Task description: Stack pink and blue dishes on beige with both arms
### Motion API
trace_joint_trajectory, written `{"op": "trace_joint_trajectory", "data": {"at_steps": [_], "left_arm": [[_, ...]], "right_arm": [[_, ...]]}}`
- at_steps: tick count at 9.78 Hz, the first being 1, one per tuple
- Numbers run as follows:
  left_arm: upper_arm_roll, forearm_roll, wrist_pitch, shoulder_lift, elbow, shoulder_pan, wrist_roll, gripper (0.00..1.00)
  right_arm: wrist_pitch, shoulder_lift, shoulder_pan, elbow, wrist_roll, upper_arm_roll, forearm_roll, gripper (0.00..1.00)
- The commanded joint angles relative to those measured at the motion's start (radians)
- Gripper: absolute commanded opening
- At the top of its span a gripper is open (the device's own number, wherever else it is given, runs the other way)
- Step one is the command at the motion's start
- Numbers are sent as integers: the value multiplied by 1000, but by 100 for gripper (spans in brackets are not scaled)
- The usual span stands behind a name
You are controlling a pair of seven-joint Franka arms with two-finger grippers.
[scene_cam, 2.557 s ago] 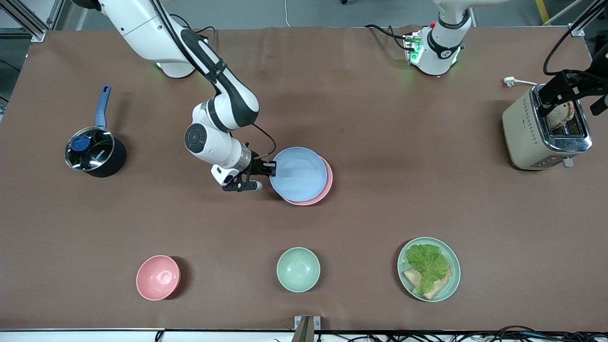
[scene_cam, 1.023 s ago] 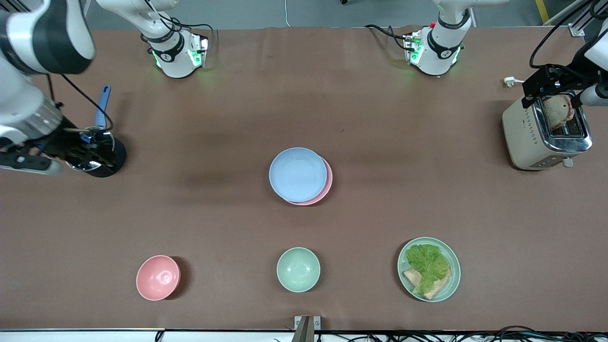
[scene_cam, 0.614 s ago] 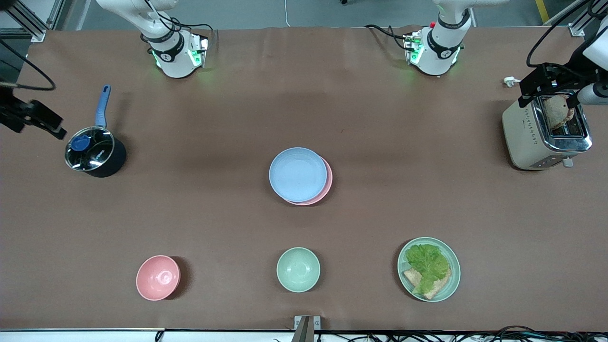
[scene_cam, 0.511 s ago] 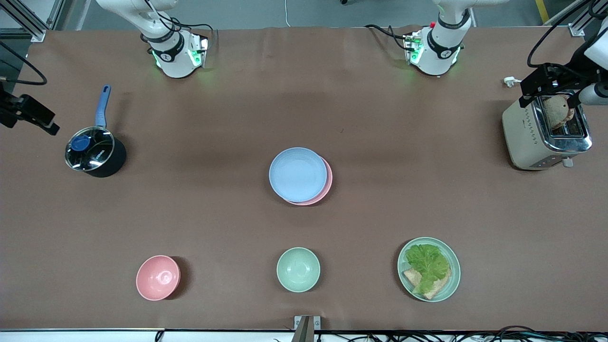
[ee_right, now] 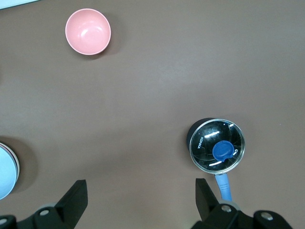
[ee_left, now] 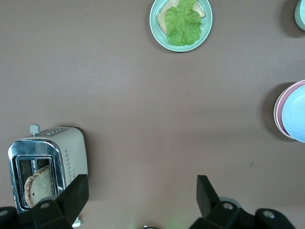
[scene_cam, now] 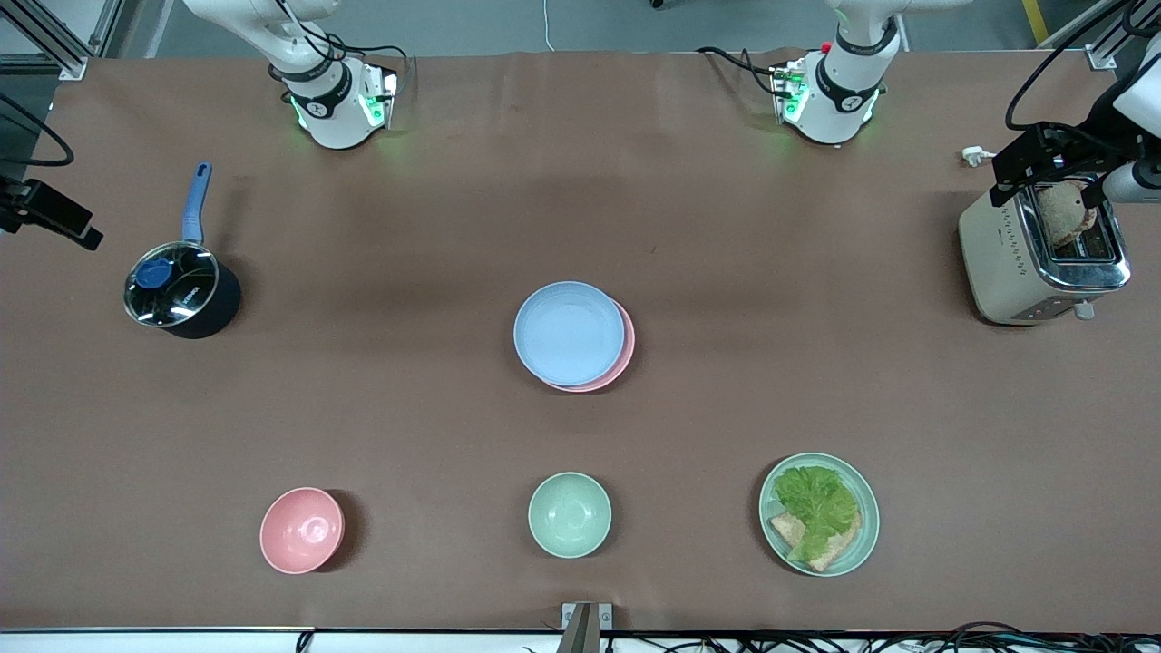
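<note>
The pale blue plate (scene_cam: 569,332) lies on the pale pink plate (scene_cam: 626,352) at the middle of the table, a little off centre so that a pink crescent shows. A beige plate's rim shows under the pink plate in the left wrist view. My right gripper (scene_cam: 56,222) hangs open and empty high over the table's edge at the right arm's end, beside the saucepan. Its black fingers (ee_right: 76,196) stand wide apart. My left gripper (scene_cam: 1045,172) is up over the toaster, open and empty, with its fingers (ee_left: 206,192) spread. The stacked blue plate (ee_left: 296,114) shows at the edge of the left wrist view.
A lidded black saucepan (scene_cam: 180,292) with a blue handle stands at the right arm's end. A cream toaster (scene_cam: 1025,258) holding toast stands at the left arm's end. Nearest the front camera are a pink bowl (scene_cam: 302,530), a mint-green bowl (scene_cam: 570,514) and a mint-green plate (scene_cam: 860,549) with lettuce and bread.
My right gripper has let go of the blue plate, left it on the pink one, and swung up and away to the saucepan end. The left gripper has barely moved.
</note>
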Motion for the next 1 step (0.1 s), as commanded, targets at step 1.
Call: {"op": "trace_joint_trajectory", "data": {"at_steps": [1], "left_arm": [[0, -13, -28, 9, -15, 5, 16, 100]], "right_arm": [[-14, 1, -8, 13, -70, -17, -6, 100]]}}
